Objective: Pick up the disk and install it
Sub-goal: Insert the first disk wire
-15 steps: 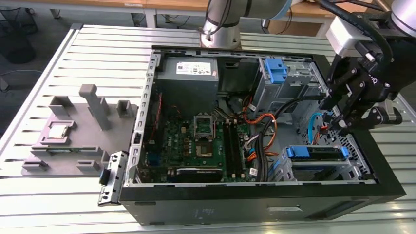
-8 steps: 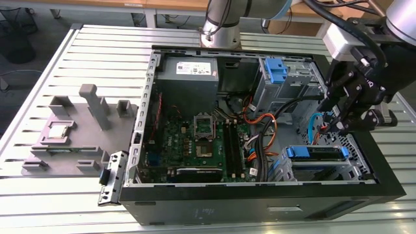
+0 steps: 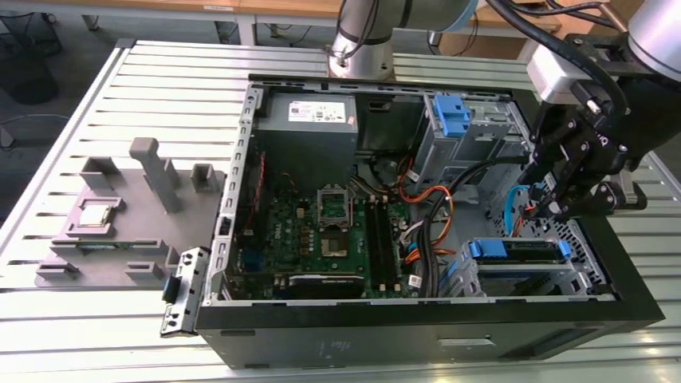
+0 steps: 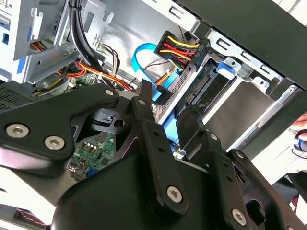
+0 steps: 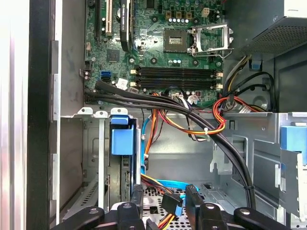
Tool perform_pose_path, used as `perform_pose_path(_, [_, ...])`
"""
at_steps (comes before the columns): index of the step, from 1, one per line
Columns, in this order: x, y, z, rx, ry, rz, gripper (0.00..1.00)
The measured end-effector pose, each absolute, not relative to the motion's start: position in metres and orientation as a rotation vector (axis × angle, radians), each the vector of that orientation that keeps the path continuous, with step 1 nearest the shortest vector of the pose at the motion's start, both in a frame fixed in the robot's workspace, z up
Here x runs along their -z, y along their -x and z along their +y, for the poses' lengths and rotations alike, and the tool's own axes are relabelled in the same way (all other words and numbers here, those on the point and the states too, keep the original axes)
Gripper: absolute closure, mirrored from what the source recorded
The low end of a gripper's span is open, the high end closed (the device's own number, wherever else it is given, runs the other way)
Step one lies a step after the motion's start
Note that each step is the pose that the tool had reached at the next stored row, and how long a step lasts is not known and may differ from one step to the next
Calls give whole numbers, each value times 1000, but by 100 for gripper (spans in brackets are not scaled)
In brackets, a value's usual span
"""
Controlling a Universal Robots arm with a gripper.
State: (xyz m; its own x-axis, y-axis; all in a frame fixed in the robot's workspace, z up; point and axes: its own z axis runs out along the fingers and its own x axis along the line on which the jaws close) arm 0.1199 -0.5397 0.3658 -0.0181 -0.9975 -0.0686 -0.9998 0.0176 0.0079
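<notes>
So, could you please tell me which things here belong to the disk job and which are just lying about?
Job:
blue-framed disk, sitting in the drive bay
gripper near it, open

Lying about:
grey holder block on the table
metal bracket at the case corner

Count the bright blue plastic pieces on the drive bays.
2: the upright bracket on the exterior view's upper drive bay, and the carrier around the disk, in the lower bay near the open pincer. Others may be hidden.
</notes>
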Motion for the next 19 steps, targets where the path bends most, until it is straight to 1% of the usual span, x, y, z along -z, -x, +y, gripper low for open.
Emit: perform_pose_path(19, [-366,-123,-540,-84,2170,2210,52])
